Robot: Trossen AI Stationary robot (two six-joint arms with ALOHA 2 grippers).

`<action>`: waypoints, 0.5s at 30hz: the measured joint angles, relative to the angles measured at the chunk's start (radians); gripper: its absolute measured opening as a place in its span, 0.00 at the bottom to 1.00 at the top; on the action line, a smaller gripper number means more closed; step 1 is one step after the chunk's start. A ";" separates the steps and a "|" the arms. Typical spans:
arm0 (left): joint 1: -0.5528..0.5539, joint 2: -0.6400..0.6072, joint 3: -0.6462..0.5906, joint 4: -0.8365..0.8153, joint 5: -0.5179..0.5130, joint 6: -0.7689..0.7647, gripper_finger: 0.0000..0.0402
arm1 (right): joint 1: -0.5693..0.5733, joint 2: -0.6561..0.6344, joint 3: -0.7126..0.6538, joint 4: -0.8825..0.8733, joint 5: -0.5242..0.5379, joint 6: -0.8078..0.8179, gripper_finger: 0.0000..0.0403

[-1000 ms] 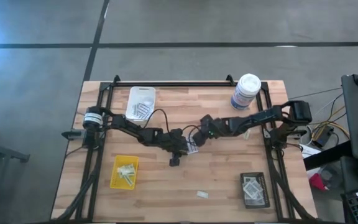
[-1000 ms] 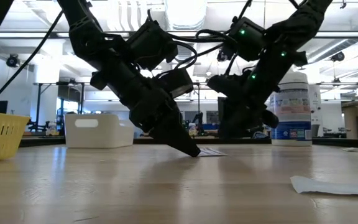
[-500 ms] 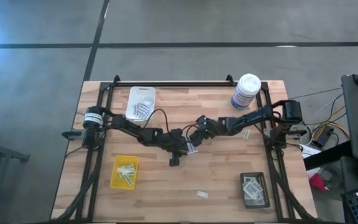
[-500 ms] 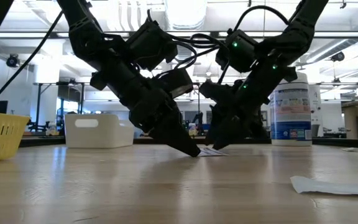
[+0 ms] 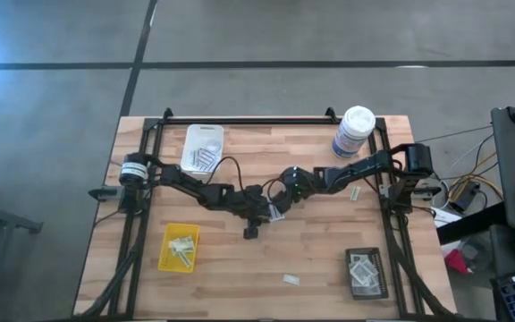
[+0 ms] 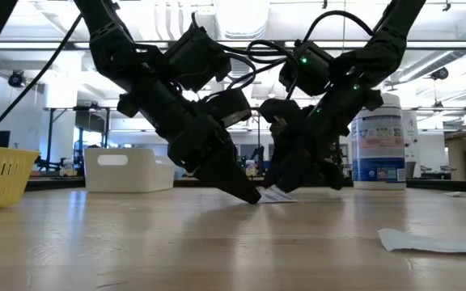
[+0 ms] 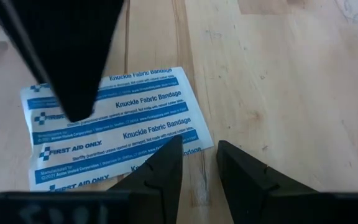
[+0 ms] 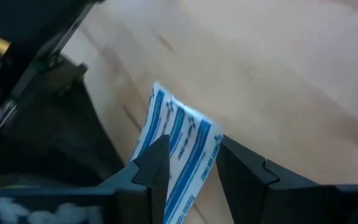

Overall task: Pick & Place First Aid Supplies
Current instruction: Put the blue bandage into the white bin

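Both grippers meet at mid-surface over one blue-and-white striped bandage packet [image 7: 114, 127].

Left gripper [image 7: 197, 163]: tips down at the packet's edge, fingers [image 7: 166, 168] apart with a narrow gap. One finger overlaps the packet's corner; the other stands on bare wood just beside it. It clamps nothing.

Right gripper [image 8: 188, 162]: fingers apart, set on either side of the packet's end. Contact cannot be confirmed, so no grip is recorded.

Packet: in the left wrist view it lies flat on the surface [image 5: 329, 250], with its stripes and print running along the long axis. A dark finger of the other arm hides part of its far end, and the left finger hides the near corner. In the right wrist view the packet looks tilted, one end lifted off the wood; whether it is truly raised or only foreshortened cannot be told. In the low view only a thin pale sliver [image 6: 275, 195] shows between the two grippers, low at the surface. In the high view the arms cover it only partly.

Elsewhere:
- White tray [image 5: 203, 146] at the far left holds packets.
- Yellow tray [image 5: 178, 247] at the near left holds pale strips.
- Black tray [image 5: 367, 273] at the near right holds white squares.
- One loose packet [image 5: 291, 280] lies near the front edge.
- Another strip [image 5: 354, 192] lies right of the right arm.
- Canister [image 5: 354, 131] stands at the far right.
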 joint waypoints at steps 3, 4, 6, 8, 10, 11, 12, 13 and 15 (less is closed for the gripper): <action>0.000 0.000 0.000 0.000 0.000 0.000 0.29 | 0.001 -0.002 0.000 -0.003 -0.023 -0.023 0.32; 0.000 0.000 0.000 0.000 0.000 0.000 0.29 | 0.001 -0.002 0.000 -0.003 -0.026 -0.025 0.32; 0.000 0.000 0.000 0.000 0.000 0.000 0.29 | 0.001 -0.003 -0.001 -0.004 -0.038 -0.027 0.31; 0.000 0.000 0.000 0.000 0.000 0.000 0.29 | 0.001 -0.003 -0.001 -0.003 -0.046 -0.041 0.30; 0.000 0.000 0.000 0.000 0.000 0.000 0.29 | 0.002 -0.003 -0.001 -0.002 -0.047 -0.051 0.28; 0.000 0.000 0.000 0.001 0.000 0.000 0.29 | 0.002 -0.003 -0.001 -0.002 -0.049 -0.052 0.27; 0.000 0.000 -0.001 0.004 0.000 0.000 0.29 | 0.002 -0.003 -0.001 -0.003 -0.049 -0.052 0.26; 0.000 0.000 -0.001 0.007 0.000 0.000 0.29 | 0.002 -0.003 -0.001 -0.003 -0.049 -0.052 0.25; 0.000 0.000 -0.002 0.017 -0.001 0.001 0.29 | 0.002 -0.003 -0.001 -0.003 -0.049 -0.053 0.23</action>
